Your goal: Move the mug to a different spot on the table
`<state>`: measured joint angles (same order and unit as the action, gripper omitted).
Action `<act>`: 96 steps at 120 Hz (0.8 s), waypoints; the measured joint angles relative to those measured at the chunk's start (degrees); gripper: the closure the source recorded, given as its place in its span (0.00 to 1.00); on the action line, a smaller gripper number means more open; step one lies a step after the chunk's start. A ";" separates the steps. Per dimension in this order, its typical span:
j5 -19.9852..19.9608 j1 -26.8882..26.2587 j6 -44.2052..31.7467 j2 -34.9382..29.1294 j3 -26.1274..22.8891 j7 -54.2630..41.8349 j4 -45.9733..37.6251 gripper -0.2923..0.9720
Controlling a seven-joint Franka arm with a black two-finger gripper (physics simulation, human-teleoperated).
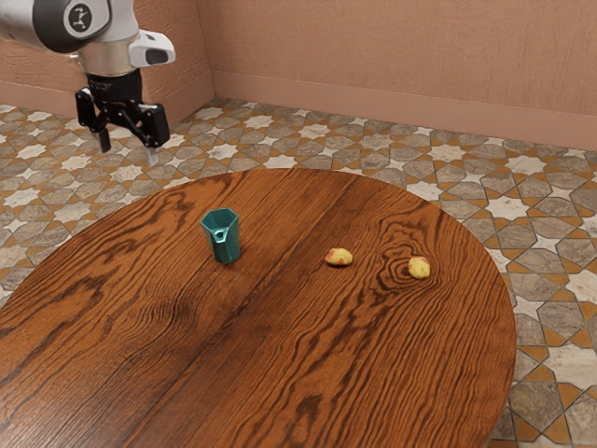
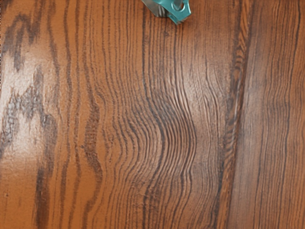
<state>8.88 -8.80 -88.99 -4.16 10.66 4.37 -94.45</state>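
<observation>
A teal faceted mug [image 1: 222, 235] stands upright near the middle of the round wooden table [image 1: 280, 373]. My gripper [image 1: 127, 148] hangs open high above the table's far left part in the exterior view, well up and to the left of the mug, with nothing between its fingers. In the wrist view a corner of the mug [image 2: 169, 8] shows beyond the hand, above bare wood grain [image 2: 152, 124].
Two small yellow-red fruits lie on the table to the exterior view's right of the mug: one [image 1: 339, 257] close by, the other [image 1: 419, 268] farther right. A patterned tile floor [image 1: 522, 205] and salmon-coloured walls surround the table.
</observation>
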 joint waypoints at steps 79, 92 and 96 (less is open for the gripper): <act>-9.52 1.60 -15.37 14.79 -0.34 26.25 -6.58 0.23; -9.94 2.96 -18.73 18.44 -0.49 31.99 -6.93 0.23; -9.95 2.97 -19.67 19.18 -0.59 33.55 -6.92 0.23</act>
<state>-1.07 -5.83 -108.66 15.03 10.07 37.92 -101.37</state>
